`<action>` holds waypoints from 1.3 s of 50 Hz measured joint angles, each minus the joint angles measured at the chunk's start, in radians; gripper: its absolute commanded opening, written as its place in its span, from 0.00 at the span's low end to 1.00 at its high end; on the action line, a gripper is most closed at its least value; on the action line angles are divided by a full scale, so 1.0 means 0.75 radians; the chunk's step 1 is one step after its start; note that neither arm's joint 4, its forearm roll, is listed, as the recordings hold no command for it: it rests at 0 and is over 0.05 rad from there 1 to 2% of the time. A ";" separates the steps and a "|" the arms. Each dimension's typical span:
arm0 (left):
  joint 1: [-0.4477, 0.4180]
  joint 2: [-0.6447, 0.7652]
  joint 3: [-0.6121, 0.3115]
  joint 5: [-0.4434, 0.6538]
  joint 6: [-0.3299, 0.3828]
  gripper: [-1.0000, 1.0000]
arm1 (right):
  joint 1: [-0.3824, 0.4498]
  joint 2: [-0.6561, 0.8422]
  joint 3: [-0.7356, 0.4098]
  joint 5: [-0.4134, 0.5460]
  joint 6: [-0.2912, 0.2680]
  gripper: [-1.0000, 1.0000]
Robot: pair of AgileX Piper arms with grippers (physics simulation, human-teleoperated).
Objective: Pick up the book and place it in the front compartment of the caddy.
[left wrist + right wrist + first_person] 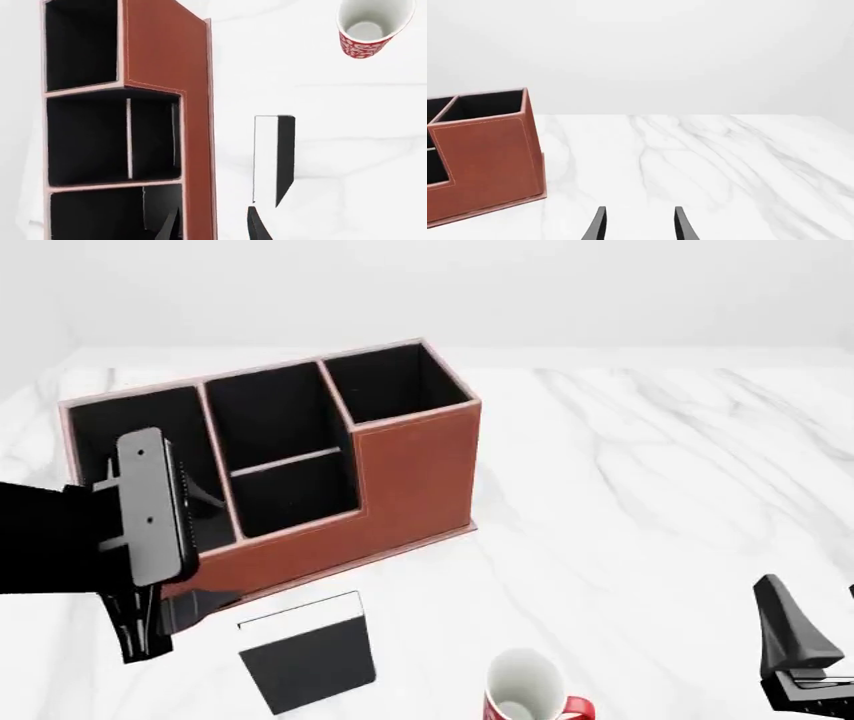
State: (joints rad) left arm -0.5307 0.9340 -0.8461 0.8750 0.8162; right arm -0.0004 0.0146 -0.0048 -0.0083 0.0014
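Observation:
The black book [314,660] stands upright on the table in front of the caddy [414,470], its white page edge on top. It also shows in the left wrist view [285,155]. The caddy is red-brown with a black inside. Its front compartment [267,415] is the middle cell in front of the low partition, and it is empty; it also shows in the left wrist view [87,140]. My left gripper [167,625] is open and empty, just left of the book by the caddy's front wall; its fingertips [257,227] show in the wrist view. My right gripper [817,640] is open and empty at the near right.
A red-and-white mug [527,690] stands upright near the table's front edge, right of the book; it also shows in the left wrist view [367,30]. The caddy's right end [487,155] shows in the right wrist view, with white marble table beyond.

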 measured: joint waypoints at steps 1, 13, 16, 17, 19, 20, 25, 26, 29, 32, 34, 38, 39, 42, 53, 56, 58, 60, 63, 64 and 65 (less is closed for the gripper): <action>-0.011 0.015 -0.014 0.008 -0.011 1.00 | 0.000 0.000 0.000 0.000 0.000 1.00; -0.129 0.170 -0.142 0.088 -0.126 1.00 | 0.000 0.000 0.000 0.000 0.000 1.00; -0.156 0.204 -0.168 0.111 -0.156 1.00 | 0.000 0.000 0.000 0.000 0.000 1.00; -0.167 0.215 -0.178 0.119 -0.169 1.00 | 0.000 0.000 0.000 0.000 0.000 1.00; -0.182 0.234 -0.194 0.132 -0.187 1.00 | 0.000 0.000 0.000 0.000 0.000 1.00; -0.188 0.243 -0.201 0.138 -0.195 1.00 | 0.000 0.000 0.000 0.000 0.000 1.00; -0.231 0.278 -0.229 0.167 -0.246 1.00 | 0.000 0.000 0.000 0.000 0.000 1.00; -0.242 0.285 -0.233 0.172 -0.259 1.00 | 0.000 0.000 0.000 0.000 0.000 1.00; -0.260 0.301 -0.240 0.181 -0.283 1.00 | 0.000 0.000 0.000 0.000 0.000 1.00; -0.280 0.312 -0.246 0.188 -0.307 1.00 | 0.000 0.000 0.000 0.000 0.000 1.00; -0.282 0.319 -0.244 0.189 -0.311 1.00 | 0.000 0.000 0.000 0.000 0.000 1.00; -0.279 0.332 -0.231 0.183 -0.315 1.00 | 0.000 0.000 0.000 0.000 0.000 1.00; -0.277 0.335 -0.226 0.180 -0.315 1.00 | 0.000 0.000 0.000 0.000 0.000 1.00; -0.271 0.345 -0.199 0.156 -0.311 1.00 | 0.000 0.000 0.000 0.000 0.000 1.00; -0.247 0.373 -0.116 0.081 -0.291 1.00 | 0.000 0.000 0.000 0.000 0.000 1.00; -0.242 0.380 -0.097 0.063 -0.287 1.00 | 0.000 0.000 0.000 0.000 0.000 1.00; -0.239 0.384 -0.085 0.051 -0.286 1.00 | 0.000 0.000 0.000 0.000 0.000 1.00; -0.240 0.389 -0.073 0.038 -0.289 1.00 | 0.000 0.000 0.000 0.000 0.000 1.00; -0.241 0.397 -0.056 0.020 -0.291 1.00 | 0.000 0.000 0.000 0.000 0.000 1.00; -0.243 0.400 -0.051 0.015 -0.294 1.00 | 0.000 0.000 0.000 0.000 0.000 1.00; -0.245 0.402 -0.047 0.010 -0.295 1.00 | 0.000 0.000 0.000 0.000 0.000 1.00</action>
State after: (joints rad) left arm -0.7142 1.2354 -0.8814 0.8826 0.5946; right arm -0.0004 0.0146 -0.0048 -0.0083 0.0014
